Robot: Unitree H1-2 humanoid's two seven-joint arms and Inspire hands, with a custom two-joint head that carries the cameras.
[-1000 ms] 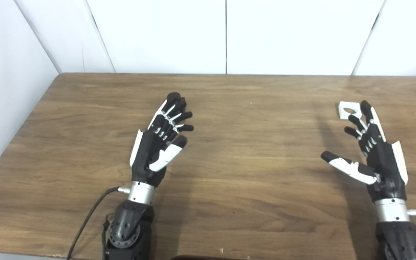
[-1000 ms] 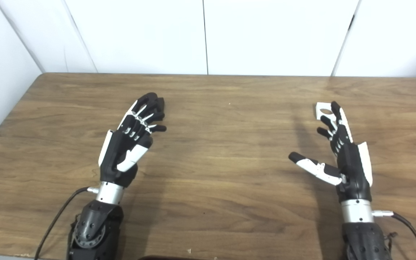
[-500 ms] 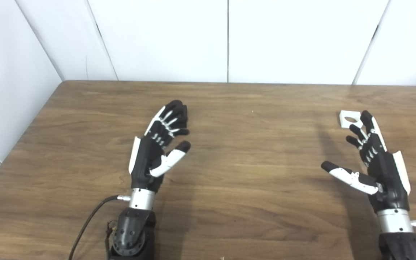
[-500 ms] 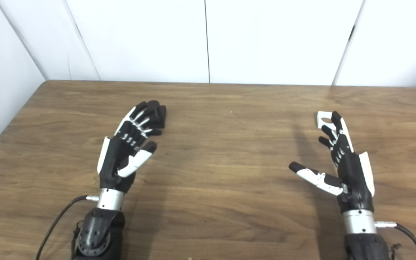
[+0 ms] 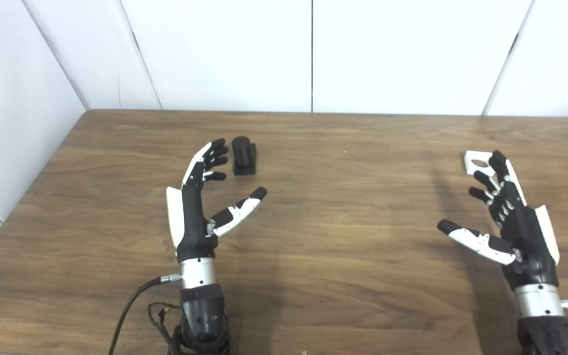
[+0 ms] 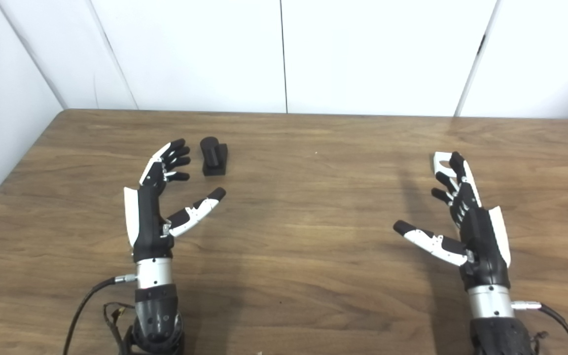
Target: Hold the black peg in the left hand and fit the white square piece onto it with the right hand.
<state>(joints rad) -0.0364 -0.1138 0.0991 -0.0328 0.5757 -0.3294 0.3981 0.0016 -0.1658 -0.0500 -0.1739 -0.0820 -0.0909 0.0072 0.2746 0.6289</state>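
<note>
- The left robot hand (image 5: 200,207) hovered open, empty, beside the black peg (image 5: 243,156) standing on the tabletop (image 5: 343,236), not yet grasped.
- The right robot hand (image 5: 508,217) was spread open, fingertips at the white square piece (image 5: 476,161); both pickups and the fitting remained.

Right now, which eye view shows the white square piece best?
The left eye view: the white square piece shows its hole clear of the right hand. In the right eye view its fingers cover more of it.

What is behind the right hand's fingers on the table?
The white square piece lies flat there, its round hole showing. The right hand is open and its fingers cover the piece's near right corner.
</note>
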